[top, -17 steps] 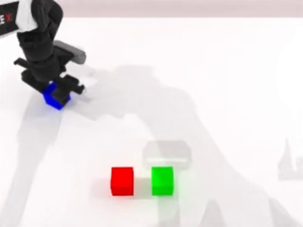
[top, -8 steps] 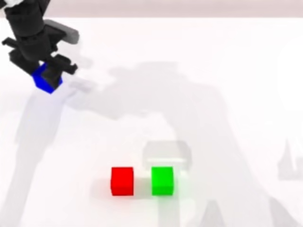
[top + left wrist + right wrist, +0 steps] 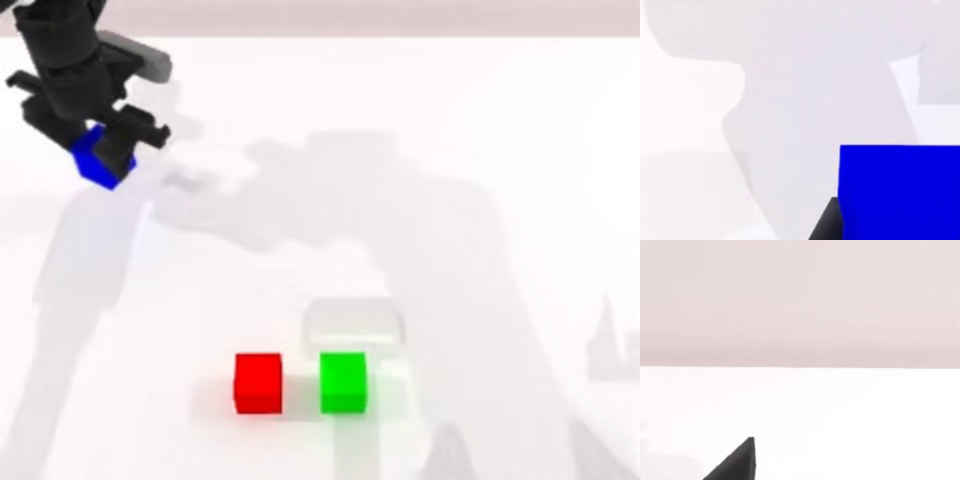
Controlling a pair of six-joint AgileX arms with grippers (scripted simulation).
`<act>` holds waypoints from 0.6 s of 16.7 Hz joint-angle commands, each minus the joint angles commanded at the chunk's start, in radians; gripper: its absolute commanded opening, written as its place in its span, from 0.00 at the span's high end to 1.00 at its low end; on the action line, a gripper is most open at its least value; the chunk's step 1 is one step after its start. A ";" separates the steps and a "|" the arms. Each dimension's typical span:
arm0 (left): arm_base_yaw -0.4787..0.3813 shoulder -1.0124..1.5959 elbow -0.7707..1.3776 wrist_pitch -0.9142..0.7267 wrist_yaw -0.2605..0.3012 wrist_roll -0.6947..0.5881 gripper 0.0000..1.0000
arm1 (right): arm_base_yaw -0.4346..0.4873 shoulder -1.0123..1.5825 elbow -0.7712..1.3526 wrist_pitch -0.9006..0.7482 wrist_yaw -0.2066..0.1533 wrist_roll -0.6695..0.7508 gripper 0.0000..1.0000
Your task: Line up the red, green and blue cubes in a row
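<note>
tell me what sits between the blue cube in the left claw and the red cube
Nothing: the top view shows only bare table, crossed by arm shadows, between the blue cube held in the left claw and the red cube.

Smooth matt blue cube (image 3: 98, 163), red cube (image 3: 258, 382), green cube (image 3: 343, 382), matt white table (image 3: 480, 150)

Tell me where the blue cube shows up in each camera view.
Top view: blue cube at upper left, in the left gripper, far from the red and green cubes.
Left wrist view: it fills the lower right corner.
Right wrist view: not in it.
Shared landmark: the white table.
</note>
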 joint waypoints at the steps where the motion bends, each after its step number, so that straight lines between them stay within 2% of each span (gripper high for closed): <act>1: -0.022 0.002 0.004 -0.003 -0.001 -0.032 1.00 | 0.000 0.000 0.000 0.000 0.000 0.000 0.00; 5: -0.168 0.012 0.025 -0.021 -0.005 -0.255 1.00 | 0.000 0.000 0.000 0.000 0.000 0.000 0.00; 10: -0.424 0.013 0.027 -0.049 -0.007 -0.682 1.00 | 0.000 0.000 0.000 0.000 0.000 0.000 0.00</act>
